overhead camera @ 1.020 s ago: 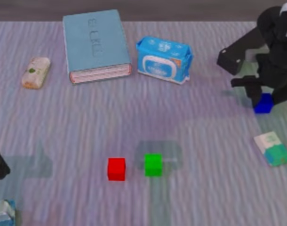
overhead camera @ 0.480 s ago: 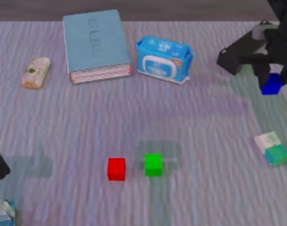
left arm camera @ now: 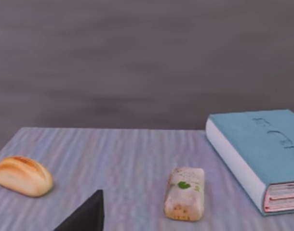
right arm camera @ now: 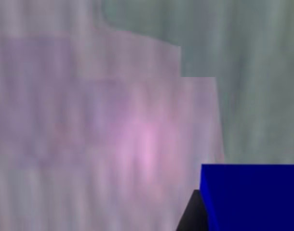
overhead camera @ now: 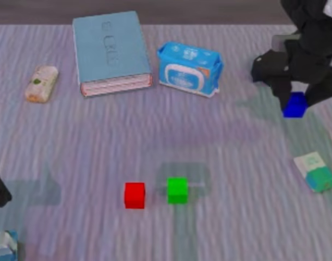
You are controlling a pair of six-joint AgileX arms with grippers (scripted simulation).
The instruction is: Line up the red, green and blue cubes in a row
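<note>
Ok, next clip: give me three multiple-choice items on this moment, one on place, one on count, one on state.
1. Where is the green cube?
A. Beside the red cube, on its right
B. On the book
C. At the table's left edge

2. How many cubes rest on the table?
A. None
B. Two
C. Three

3. What is the right hand doing?
A. Parked, open
B. Shut on the blue cube
C. Pressing the wipes pack

Key: 1 A, red and green sit side by side; 2 B, blue is lifted; 3 B, fingers flank the cube.
</note>
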